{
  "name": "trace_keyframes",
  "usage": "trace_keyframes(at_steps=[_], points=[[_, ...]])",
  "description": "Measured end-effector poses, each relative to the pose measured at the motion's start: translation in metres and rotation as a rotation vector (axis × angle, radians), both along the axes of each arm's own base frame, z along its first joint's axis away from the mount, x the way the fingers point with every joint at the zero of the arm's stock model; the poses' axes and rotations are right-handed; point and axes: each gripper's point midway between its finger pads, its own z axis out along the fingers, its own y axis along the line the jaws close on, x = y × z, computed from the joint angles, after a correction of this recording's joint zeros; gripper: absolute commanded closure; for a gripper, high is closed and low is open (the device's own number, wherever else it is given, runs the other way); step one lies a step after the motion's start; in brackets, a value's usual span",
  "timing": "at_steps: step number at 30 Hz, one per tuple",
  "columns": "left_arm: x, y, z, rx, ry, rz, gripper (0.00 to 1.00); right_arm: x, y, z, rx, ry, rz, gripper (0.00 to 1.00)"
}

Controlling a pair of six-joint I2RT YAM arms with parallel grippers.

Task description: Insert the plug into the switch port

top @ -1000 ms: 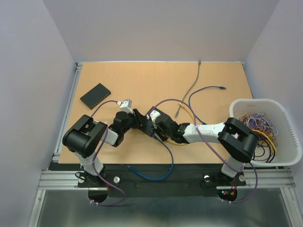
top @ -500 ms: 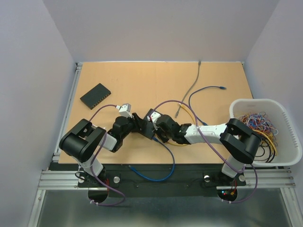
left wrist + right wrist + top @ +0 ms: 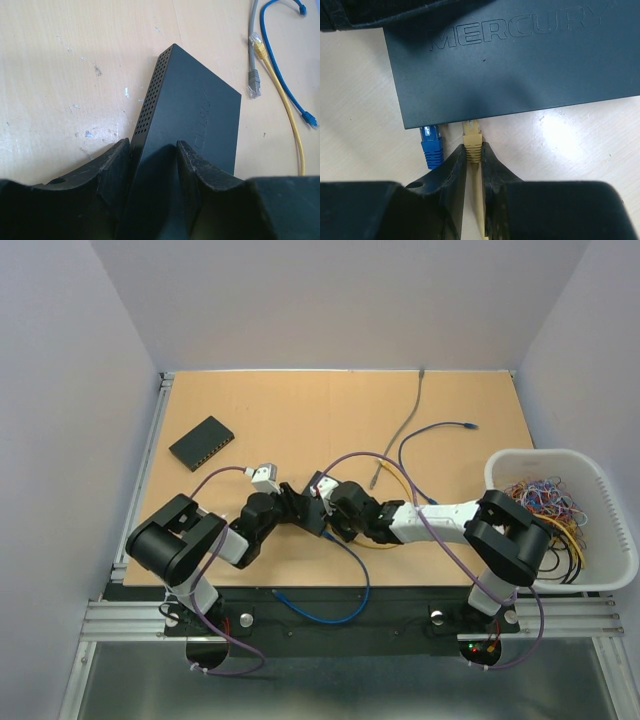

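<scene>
1. We see the switch (image 3: 520,70), a flat black box, lying on the desk (image 3: 300,410) near its middle, between the two arms.
2. The switch's top carries the embossed word "MERCURY" (image 3: 515,27), plain in the right wrist view. The left wrist view shows only its last letters, partly cut off by the fingers.
3. The left end effector (image 3: 152,155) clamps the switch across its thickness, one finger pressed to its top and one to its underside. The side wall with rows of small vent holes faces left in that view.
4. The right end effector (image 3: 472,155) pinches the yellow plug (image 3: 472,137) between its fingertips, which are nearly pressed together.
5. The yellow plug's tip meets the switch's near edge. We cannot tell how far it has gone in.
6. A blue plug (image 3: 432,145) sits in that same edge, just left of the yellow one.
7. Beyond the switch lie a grey cable (image 3: 254,82) and a loose blue cable (image 3: 280,55), neither showing any readable print.
8. In the top view a second black box (image 3: 201,442) rests at the desk's far left, its markings too small to read.
9. A white basket (image 3: 540,455) of tangled cables stands at the right edge.
</scene>
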Motion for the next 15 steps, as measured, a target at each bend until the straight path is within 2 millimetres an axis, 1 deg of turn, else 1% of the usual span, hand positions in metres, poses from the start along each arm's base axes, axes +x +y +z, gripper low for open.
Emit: trace_keyframes(at_steps=[15], points=[[0.0033, 0.0019, 0.0002, 0.011, -0.026, 0.042, 0.49, 0.0055, 0.0053, 0.0, -0.03, 0.033, 0.026, 0.99]])
